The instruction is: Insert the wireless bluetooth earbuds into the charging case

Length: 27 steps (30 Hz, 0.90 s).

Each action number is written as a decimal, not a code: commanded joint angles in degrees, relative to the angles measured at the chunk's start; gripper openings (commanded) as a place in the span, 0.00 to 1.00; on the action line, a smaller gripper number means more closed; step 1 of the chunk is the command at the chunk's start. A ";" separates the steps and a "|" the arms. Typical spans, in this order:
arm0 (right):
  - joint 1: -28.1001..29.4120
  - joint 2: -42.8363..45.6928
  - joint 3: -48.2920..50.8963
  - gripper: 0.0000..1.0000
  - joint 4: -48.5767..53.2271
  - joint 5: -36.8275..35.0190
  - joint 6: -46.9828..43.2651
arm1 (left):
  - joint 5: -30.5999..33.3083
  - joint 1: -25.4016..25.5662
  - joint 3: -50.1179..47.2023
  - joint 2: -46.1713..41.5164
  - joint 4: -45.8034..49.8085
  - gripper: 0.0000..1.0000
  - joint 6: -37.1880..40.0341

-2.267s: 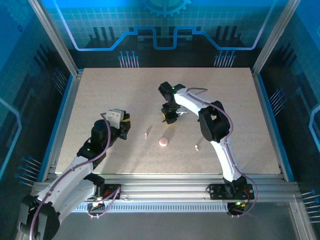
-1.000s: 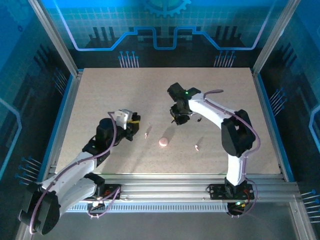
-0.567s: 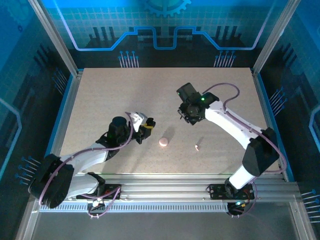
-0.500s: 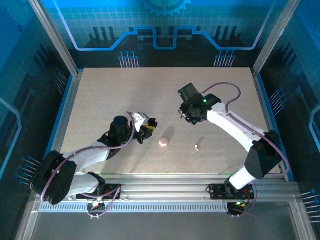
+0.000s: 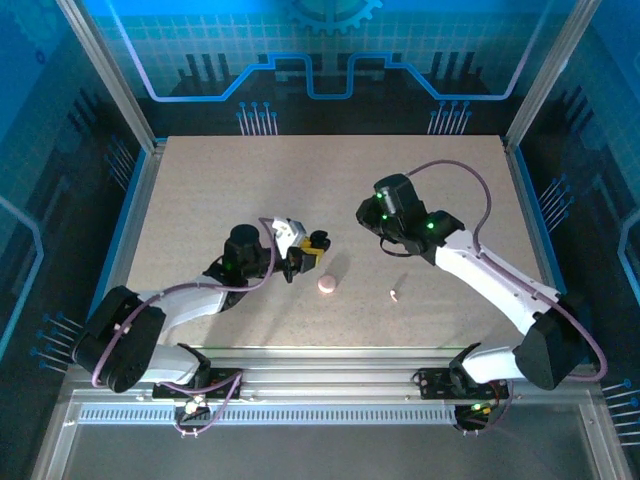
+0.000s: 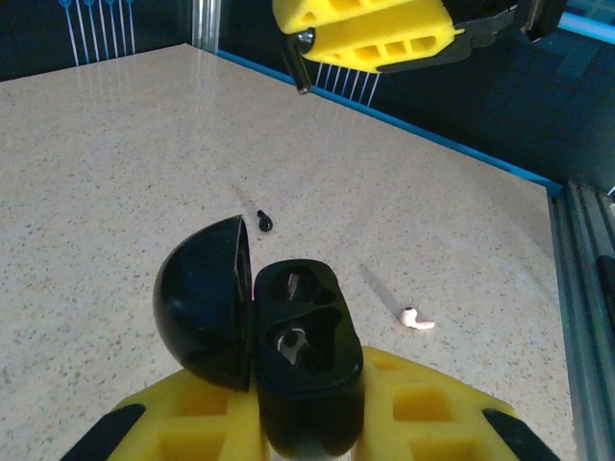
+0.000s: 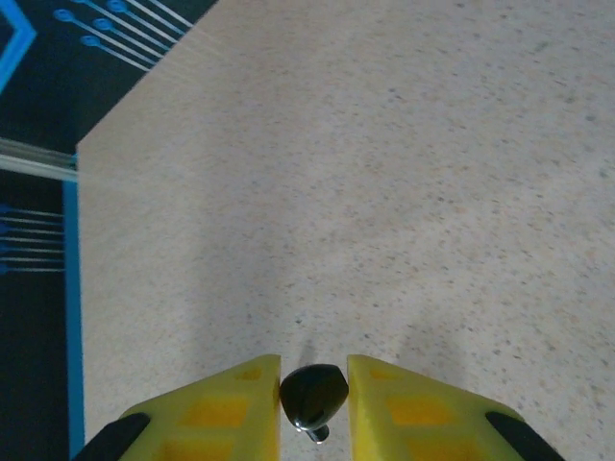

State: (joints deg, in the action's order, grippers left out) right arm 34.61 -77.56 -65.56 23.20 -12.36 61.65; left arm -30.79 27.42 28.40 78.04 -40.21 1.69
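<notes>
Left wrist view: left claw grips the open black case, lid swung to 9 o'clock. Right claw is clenched on a black earbud. From above, a pink puck lies on the table at the left claw's 5 o'clock, a pale bit farther out toward 4.

A pale speckled table sits inside an aluminium frame, ringed by blue walls printed with circuit-like lines. Ribbed metal rails run along its near edge.
</notes>
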 commanded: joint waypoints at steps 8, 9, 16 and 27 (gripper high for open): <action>2.51 1.44 1.37 0.23 -11.43 8.68 -8.65 | -2.14 0.35 2.45 4.14 -9.51 0.19 -1.26; 2.82 1.53 1.71 0.23 -12.27 9.32 -9.18 | -1.98 0.35 2.45 4.44 -10.29 0.19 -1.66; 4.74 2.19 2.19 0.23 -13.14 11.39 -12.51 | -1.75 0.35 3.67 5.68 -11.98 0.19 -3.09; 6.41 2.07 1.75 0.23 -11.42 11.58 -15.41 | -1.75 0.35 4.38 6.89 -15.33 0.19 -5.36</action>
State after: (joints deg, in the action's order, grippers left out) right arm 40.01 -76.44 -63.94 11.94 -1.21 48.10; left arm -31.79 27.44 31.42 84.05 -51.99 -2.44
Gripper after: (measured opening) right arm 0.231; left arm 0.200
